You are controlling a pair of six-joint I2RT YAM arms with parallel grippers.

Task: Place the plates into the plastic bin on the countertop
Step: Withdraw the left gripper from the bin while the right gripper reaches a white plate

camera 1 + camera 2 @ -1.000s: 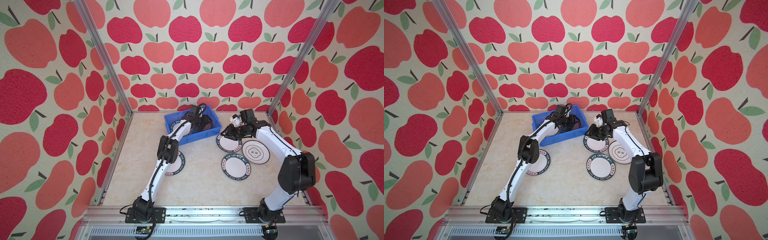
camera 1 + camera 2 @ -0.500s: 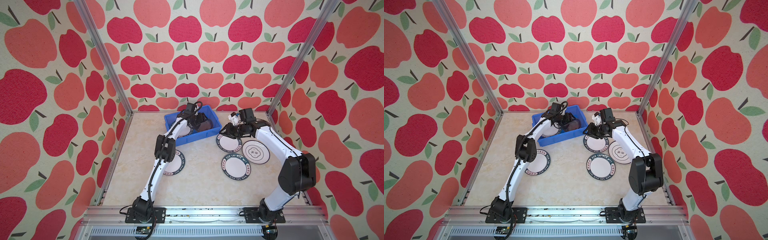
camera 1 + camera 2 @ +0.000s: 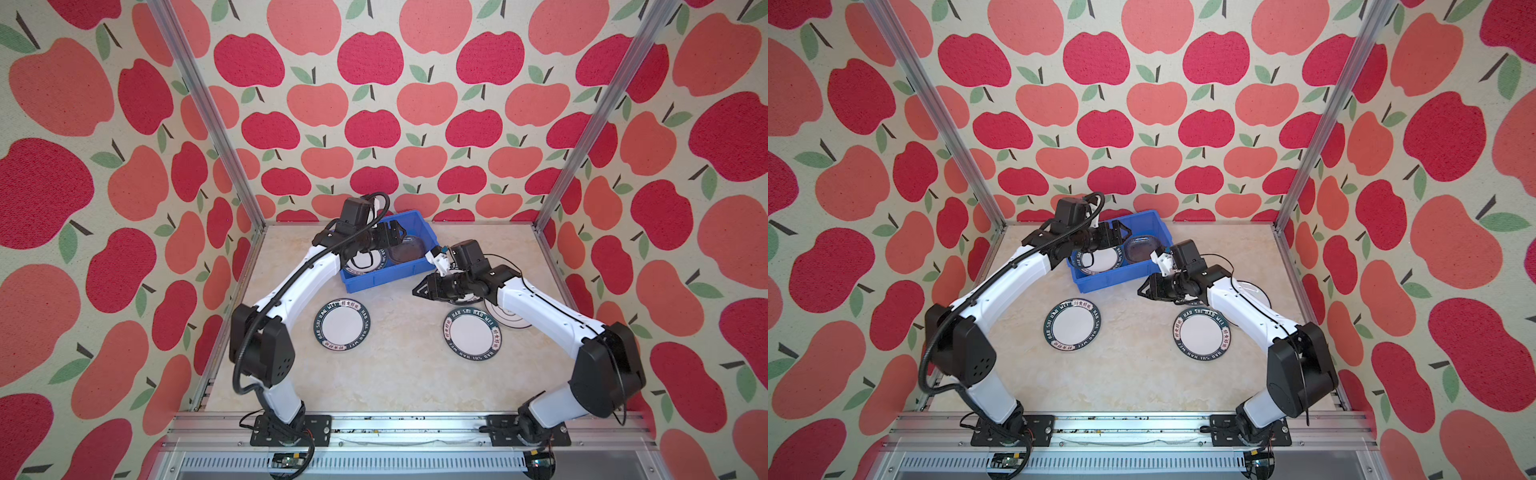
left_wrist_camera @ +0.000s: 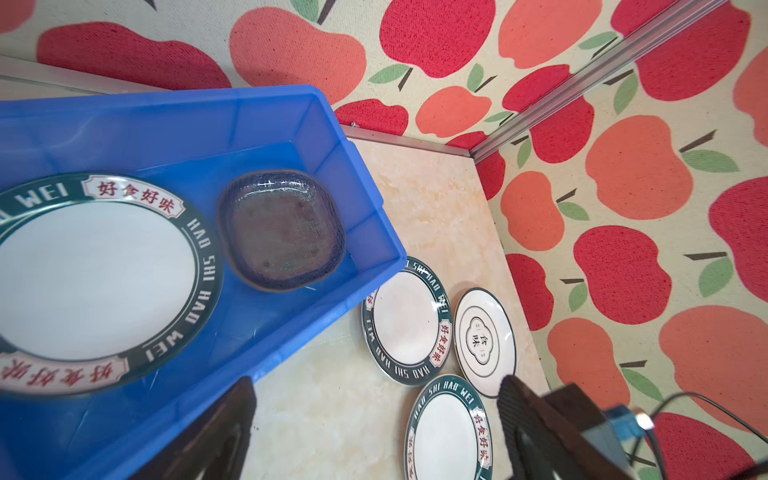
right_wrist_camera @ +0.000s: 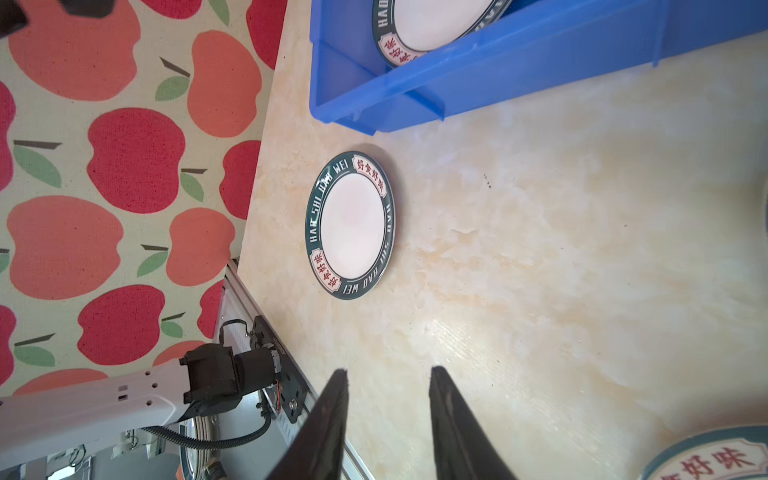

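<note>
Lying skewed, plastic bin (image 3: pixel 386 279), long axis crosswise, right end farther back

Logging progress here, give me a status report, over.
Left gripper open, empty, over blue bin. Right gripper open, empty, beside it. Lettered plate, glass plate inside. Three lettered plates, emblem plate on countertop. Nothing blocking.

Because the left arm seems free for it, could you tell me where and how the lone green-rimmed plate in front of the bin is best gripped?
Probably pinch the rim of the green-rimmed plate at the edge farthest from the plastic bin, coming down from above. It lies flat on the countertop with bare surface all round, so only its edge offers purchase.
</note>
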